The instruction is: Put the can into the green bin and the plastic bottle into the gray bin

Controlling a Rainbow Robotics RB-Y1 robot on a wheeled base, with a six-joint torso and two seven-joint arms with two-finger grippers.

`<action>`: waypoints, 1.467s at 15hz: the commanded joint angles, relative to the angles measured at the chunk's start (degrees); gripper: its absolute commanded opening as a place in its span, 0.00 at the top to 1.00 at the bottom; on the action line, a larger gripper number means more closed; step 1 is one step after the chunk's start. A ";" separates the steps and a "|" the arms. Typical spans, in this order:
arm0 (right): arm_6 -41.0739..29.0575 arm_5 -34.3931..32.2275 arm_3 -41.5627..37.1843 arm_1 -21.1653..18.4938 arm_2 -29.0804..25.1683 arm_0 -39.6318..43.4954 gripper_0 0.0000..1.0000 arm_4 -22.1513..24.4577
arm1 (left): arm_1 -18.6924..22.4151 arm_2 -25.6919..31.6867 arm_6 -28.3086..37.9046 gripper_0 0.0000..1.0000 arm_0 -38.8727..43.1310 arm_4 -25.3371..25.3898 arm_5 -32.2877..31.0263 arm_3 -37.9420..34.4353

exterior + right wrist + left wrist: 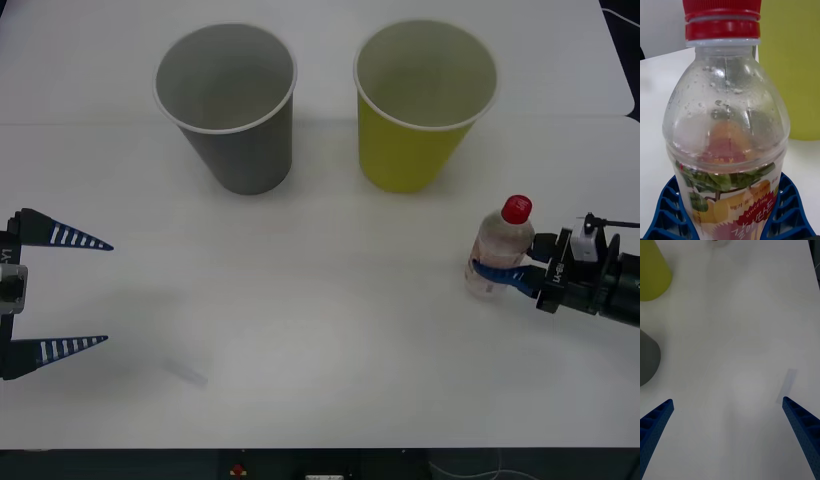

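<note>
While the plastic bottle (499, 250) stands upright on the white table (320, 330), the right gripper (497, 272) is closed around its lower body, one blue finger curving across the front of it. From the right wrist, the blue ribbed fingers (668, 210) press against both sides of the bottle (726, 131) at label height; the red cap sits on top and droplets cling to the inside of the clear wall.

Taking the bottle as reference: the green bin (420, 100) stands upright behind it and slightly towards the robot's left, near but apart. The gray bin (232, 105) stands upright further left, beside the green bin with a gap between them. Both bins show no contents.

Well to the left of the bottle, the left gripper (85, 292) hovers above the table edge with its fingers spread wide and nothing between them.
</note>
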 commanded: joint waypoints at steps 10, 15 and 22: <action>-49.23 19.88 -52.26 -15.48 4.95 18.84 1.00 5.82 | 0.00 0.00 0.00 0.00 0.00 0.00 0.00 0.00; -73.40 24.80 -65.97 -25.15 4.95 18.84 1.00 9.16 | 0.00 0.00 0.00 0.00 0.00 0.00 0.00 0.00; -95.64 22.69 -73.88 -30.24 4.87 8.91 1.00 16.55 | 0.00 0.00 0.00 0.00 0.00 0.00 0.00 0.00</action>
